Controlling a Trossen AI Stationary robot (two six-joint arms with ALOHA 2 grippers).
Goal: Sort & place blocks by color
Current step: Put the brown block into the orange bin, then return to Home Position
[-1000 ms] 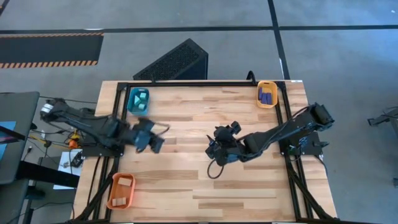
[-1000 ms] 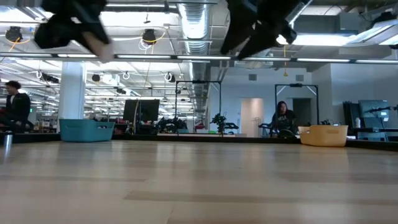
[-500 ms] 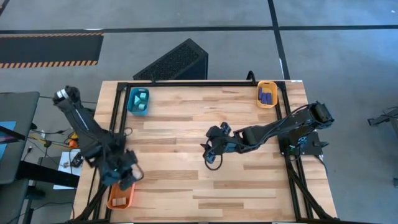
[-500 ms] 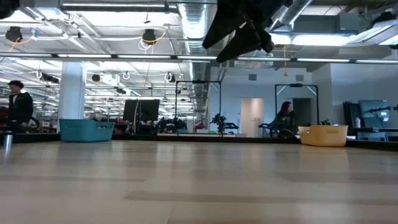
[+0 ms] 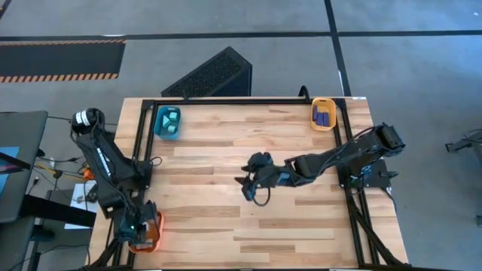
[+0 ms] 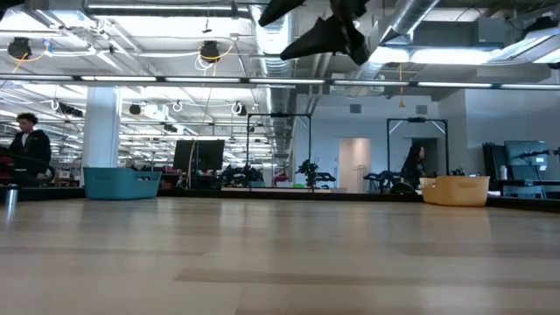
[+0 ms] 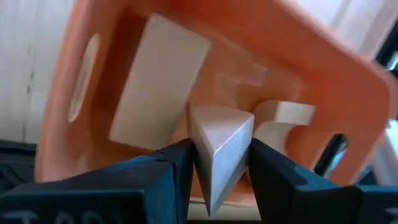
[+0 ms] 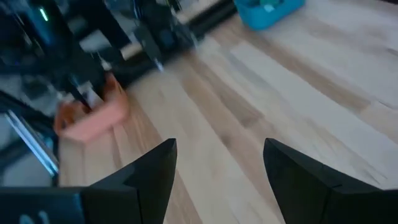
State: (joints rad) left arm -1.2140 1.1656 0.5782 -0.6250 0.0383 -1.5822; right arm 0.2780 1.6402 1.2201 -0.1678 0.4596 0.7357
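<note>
Tan wooden wedge block [image 7: 219,146], clamped between the left gripper [image 7: 217,168] fingers, over the orange tray [image 5: 154,235] at the table's 7 o'clock corner; two tan blocks [image 7: 158,81] lie inside. Right gripper [image 8: 217,171], jaws apart, hovers above table [image 5: 248,226] centre

Two dark jointed arms [image 5: 331,159], thin black cables, flat black jaws.

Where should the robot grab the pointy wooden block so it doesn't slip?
On its two flat side faces, as the left gripper does now: its fingers squeeze the wooden wedge block from either side, coming from above over the orange tray. Flat faces give grip; the sharp edge likely wouldn't.
</note>
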